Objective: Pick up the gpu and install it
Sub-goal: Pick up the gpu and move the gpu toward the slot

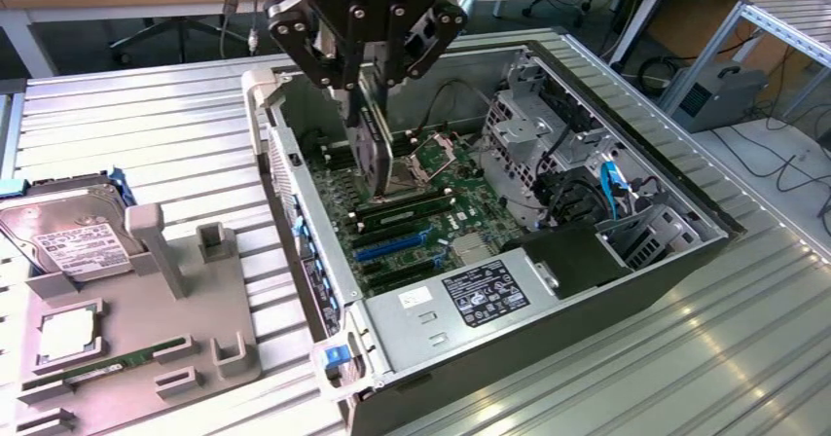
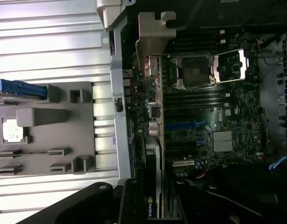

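My gripper (image 1: 362, 74) hangs over the open computer case (image 1: 649, 261) and is shut on the gpu (image 1: 377, 144). The gpu is a thin black card held on edge, its lower end just above the motherboard (image 1: 429, 202) near the memory slots and the blue expansion slots (image 1: 389, 246). In the wrist view the gpu (image 2: 153, 158) runs edge-on away from the gripper (image 2: 154, 198). Its silver bracket (image 2: 155, 39) is at the far end, by the case's rear wall. The open CPU socket (image 2: 195, 70) lies beside it.
A grey fixture tray (image 1: 143, 329) sits at the exterior view's left, holding a silver hard drive (image 1: 65, 236), a CPU (image 1: 65, 334) and a green memory stick (image 1: 104, 370). The power supply (image 1: 481, 295) and drive cage (image 1: 520, 134) crowd the case. Ribbed metal table (image 1: 143, 134) surrounds it.
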`<action>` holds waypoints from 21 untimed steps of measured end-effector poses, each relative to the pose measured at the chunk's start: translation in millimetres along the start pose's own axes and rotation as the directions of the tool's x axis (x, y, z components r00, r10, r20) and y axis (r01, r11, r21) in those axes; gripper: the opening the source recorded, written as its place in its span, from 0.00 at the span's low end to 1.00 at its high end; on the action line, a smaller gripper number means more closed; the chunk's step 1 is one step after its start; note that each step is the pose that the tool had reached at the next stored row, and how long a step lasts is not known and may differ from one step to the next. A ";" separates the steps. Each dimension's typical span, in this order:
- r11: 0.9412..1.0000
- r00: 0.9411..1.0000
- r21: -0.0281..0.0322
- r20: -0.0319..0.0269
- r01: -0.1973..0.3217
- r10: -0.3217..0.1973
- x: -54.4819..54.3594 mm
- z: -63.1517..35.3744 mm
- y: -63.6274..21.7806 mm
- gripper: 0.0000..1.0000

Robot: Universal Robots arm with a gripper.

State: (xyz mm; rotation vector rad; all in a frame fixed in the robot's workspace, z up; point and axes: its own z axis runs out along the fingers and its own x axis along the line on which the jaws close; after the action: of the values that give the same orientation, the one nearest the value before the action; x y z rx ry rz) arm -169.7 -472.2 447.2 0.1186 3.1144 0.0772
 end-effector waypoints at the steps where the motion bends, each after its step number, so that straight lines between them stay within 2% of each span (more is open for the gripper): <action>1: 1.000 1.000 0.000 0.000 0.000 0.000 -4.6 0.1 0.4 0.27; 3: 1.000 1.000 0.000 0.000 0.000 0.000 -14.0 0.3 1.1 0.27; 4: 1.000 1.000 0.000 0.000 0.000 0.000 -22.8 0.6 1.7 0.27; 6: 1.000 1.000 0.000 0.000 0.000 0.000 -33.7 0.9 2.6 0.27; 9: 1.000 1.000 -0.001 0.000 0.000 0.000 -59.3 1.5 4.5 0.27; 11: 1.000 1.000 -0.001 0.000 0.000 0.000 -82.6 2.1 6.3 0.27; 15: 1.000 1.000 -0.001 0.000 0.000 0.000 -116.1 3.0 8.8 0.27; 18: 1.000 1.000 -0.001 0.000 0.000 0.000 -133.2 3.5 10.1 0.27; 21: 1.000 1.000 -0.001 0.000 0.000 0.000 -144.5 3.7 10.9 0.27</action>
State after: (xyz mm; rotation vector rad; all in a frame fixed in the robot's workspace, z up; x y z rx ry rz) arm -24.8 -472.2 447.2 0.1187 3.1144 0.0782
